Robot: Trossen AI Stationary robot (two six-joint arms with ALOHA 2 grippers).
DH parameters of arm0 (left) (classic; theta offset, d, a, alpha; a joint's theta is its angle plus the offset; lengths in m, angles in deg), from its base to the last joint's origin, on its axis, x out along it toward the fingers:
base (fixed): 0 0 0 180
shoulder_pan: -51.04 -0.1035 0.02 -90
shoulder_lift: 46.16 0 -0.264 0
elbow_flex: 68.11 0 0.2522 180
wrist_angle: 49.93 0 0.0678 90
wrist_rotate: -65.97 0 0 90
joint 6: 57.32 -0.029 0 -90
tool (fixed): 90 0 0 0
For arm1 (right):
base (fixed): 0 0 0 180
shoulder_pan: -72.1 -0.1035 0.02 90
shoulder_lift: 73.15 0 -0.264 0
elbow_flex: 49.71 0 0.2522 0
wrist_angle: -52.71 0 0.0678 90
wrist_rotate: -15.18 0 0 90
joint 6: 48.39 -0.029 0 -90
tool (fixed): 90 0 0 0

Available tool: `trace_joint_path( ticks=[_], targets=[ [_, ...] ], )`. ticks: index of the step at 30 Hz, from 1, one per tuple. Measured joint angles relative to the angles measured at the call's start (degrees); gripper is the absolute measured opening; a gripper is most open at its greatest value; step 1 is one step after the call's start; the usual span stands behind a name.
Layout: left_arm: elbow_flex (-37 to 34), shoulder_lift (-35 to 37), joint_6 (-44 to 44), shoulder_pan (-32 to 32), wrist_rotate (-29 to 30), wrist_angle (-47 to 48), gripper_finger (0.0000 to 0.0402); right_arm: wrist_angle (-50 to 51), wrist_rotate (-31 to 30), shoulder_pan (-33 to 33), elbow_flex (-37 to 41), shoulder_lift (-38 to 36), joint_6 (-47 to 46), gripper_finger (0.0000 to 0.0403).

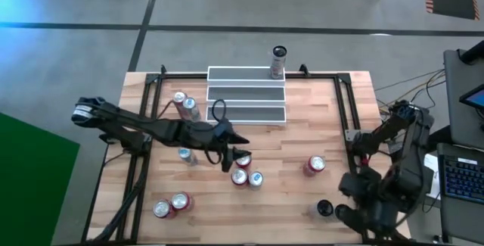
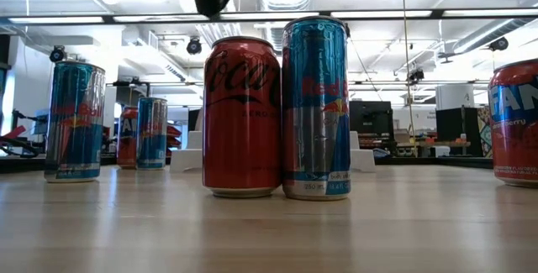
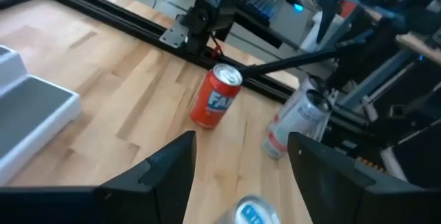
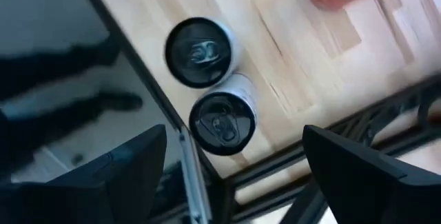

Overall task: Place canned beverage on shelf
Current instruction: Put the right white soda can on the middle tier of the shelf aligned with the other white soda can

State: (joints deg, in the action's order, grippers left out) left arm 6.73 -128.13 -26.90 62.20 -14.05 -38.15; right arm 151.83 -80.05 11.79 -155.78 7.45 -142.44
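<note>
On the left of the surface (image 1: 318, 125) two cans stand near the front edge and two more beside the shelf's left end, none of them under a gripper. The left gripper (image 1: 233, 154) hangs over the middle of the surface, above the small cluster of cans (image 1: 246, 172), its fingers (image 3: 173, 172) parted about halfway and holding nothing; its wrist view shows the top of a blue can (image 3: 251, 211) just below and between them. The step in hand looks like the reach for that can, so the job is to come straight down with one finger on each side, low enough to catch the body rather than the rim, and to close only when the can is centred. The neighbours stand very near, the red cola can (image 2: 242, 115) touching or almost touching the tall blue can (image 2: 316, 109) in the low view, so a skewed descent would likely knock one over. The shelf (image 1: 246, 94) lies behind the cluster toward the far edge, all three steps bare except for one can (image 1: 278, 62) at its far right corner. Farther right a red can (image 1: 314, 166) stands alone. The right gripper (image 1: 355, 216) waits at the near right corner, spread wide and empty, over a dark-topped can (image 4: 222, 122).
</note>
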Motion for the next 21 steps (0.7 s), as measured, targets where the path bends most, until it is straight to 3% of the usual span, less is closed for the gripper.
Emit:
trace_joint_path(
  ticks=[4, 11, 14, 21],
  targets=[
    [2.37, -2.45, 3.19, 1.34, 1.72, -0.24, 0.0215, -0.56, 0.18, -0.73, 1.76, 0.12, -11.22, 0.0327],
    [4.72, -4.95, 9.25, 3.46, 4.52, 2.8, 0.0215, -2.17, 5.03, -0.7, 5.5, 0.47, -19.05, 0.0327],
    [6.63, -5.94, 9.62, 4.38, 5.14, 5.82, 0.0215, -4.41, 7.87, -0.79, 8.41, 0.46, -19.18, 0.0327],
    [13.23, -8.18, 9.08, 4.81, 6.05, 12.23, 0.0215, -17.32, 8.22, -0.81, 14.33, 0.48, -14.06, 0.0327]
  ],
)
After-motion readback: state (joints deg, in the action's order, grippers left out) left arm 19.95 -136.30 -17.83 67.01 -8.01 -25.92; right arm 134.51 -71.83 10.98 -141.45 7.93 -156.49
